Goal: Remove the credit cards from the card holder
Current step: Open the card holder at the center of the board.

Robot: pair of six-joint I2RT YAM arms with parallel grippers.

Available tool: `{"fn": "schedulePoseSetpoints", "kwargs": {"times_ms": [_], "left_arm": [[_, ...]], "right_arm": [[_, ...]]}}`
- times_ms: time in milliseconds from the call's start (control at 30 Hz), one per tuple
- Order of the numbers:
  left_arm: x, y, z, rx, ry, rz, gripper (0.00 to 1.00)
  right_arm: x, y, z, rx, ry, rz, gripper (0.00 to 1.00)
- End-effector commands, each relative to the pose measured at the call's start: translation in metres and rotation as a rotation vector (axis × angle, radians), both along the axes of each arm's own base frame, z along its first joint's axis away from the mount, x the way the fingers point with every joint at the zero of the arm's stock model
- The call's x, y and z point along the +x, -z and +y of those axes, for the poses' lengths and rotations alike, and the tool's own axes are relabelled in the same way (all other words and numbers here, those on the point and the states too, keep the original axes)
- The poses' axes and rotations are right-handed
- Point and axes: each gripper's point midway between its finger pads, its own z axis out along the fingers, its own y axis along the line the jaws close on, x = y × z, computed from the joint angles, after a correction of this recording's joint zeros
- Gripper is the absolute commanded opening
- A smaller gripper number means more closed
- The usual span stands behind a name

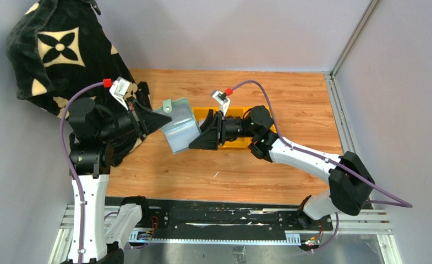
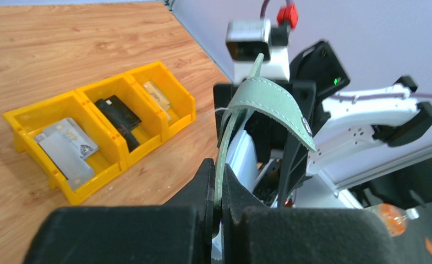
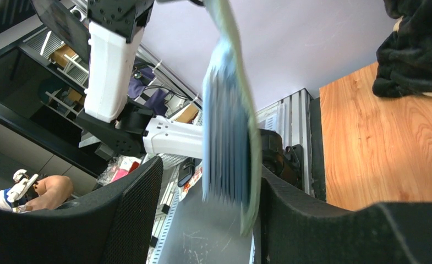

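Note:
The sage-green card holder (image 1: 178, 129) hangs open in the air between the two arms, its snap tab up. My left gripper (image 1: 150, 120) is shut on its left edge; in the left wrist view the jaws (image 2: 220, 190) pinch the green cover (image 2: 266, 102). My right gripper (image 1: 198, 136) is open around the holder's other side. In the right wrist view the stack of bluish clear sleeves (image 3: 227, 137) hangs between the fingers (image 3: 208, 190), the green cover close against the right finger. Two grey credit cards (image 2: 65, 146) lie in the yellow bin's left compartment.
The yellow three-part bin (image 2: 100, 184) stands on the wooden table, behind the right gripper in the top view (image 1: 238, 146). Its middle part holds black cards (image 2: 117, 115), its far part tan cards (image 2: 157, 96). A black patterned cloth (image 1: 59, 44) lies at the back left.

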Motion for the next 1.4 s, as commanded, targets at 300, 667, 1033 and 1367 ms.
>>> {"fn": "schedulePoseSetpoints", "kwargs": {"times_ms": [300,667,1033,1367], "left_arm": [[-0.015,-0.033,-0.007,-0.076,0.048,0.0,0.0],[-0.024,-0.035,-0.011,-0.095,0.088,0.025,0.0],[-0.027,-0.035,-0.012,-0.108,0.103,0.044,0.0],[-0.03,-0.033,-0.014,-0.113,0.122,0.05,0.0]], "right_arm": [[-0.004,-0.015,-0.016,0.04,0.122,-0.158,0.51],[0.025,-0.025,-0.011,0.029,0.272,-0.159,0.32],[0.039,-0.042,-0.009,0.07,0.343,-0.166,0.37],[0.044,-0.066,-0.006,0.151,0.358,-0.147,0.58]]}}
